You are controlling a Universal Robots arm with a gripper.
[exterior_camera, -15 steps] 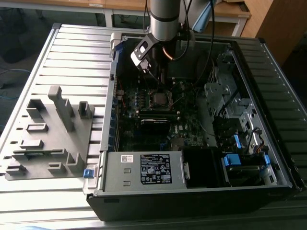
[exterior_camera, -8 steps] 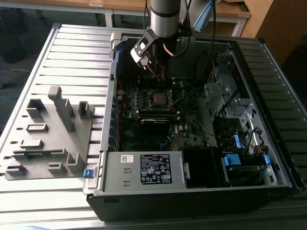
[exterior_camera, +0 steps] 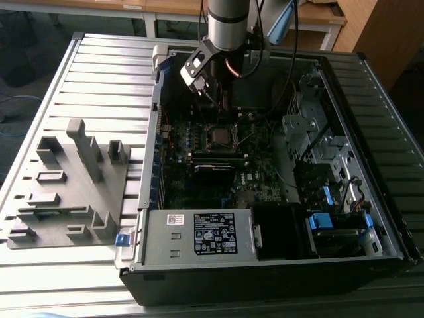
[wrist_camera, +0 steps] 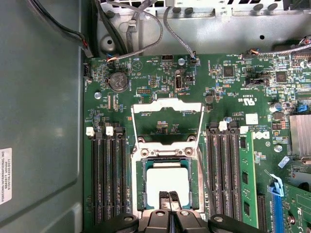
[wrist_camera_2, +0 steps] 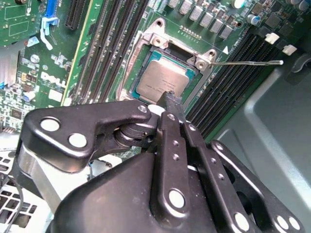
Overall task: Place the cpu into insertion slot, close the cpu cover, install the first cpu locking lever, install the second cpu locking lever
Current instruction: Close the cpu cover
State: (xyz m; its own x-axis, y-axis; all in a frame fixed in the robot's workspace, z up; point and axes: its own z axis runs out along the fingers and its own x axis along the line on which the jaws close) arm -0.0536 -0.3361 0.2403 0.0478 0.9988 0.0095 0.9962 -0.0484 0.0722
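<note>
The cpu lies flat in the insertion slot, its grey-silver top facing up; it also shows in the second wrist view as the cpu. My gripper is shut, its two fingertips pressed together right over the chip's near edge, with nothing between them. The second wrist view puts the gripper at that same edge. The cpu cover is swung open away from the socket, the board visible through its window. A thin locking lever sticks out sideways, unlatched. From outside, the gripper hangs just above the socket.
Long black memory slots flank the socket on both sides. Cables hang along the case wall beyond the board. The grey power supply and drive cage crowd the open computer case. A grey parts fixture sits at the exterior view's left.
</note>
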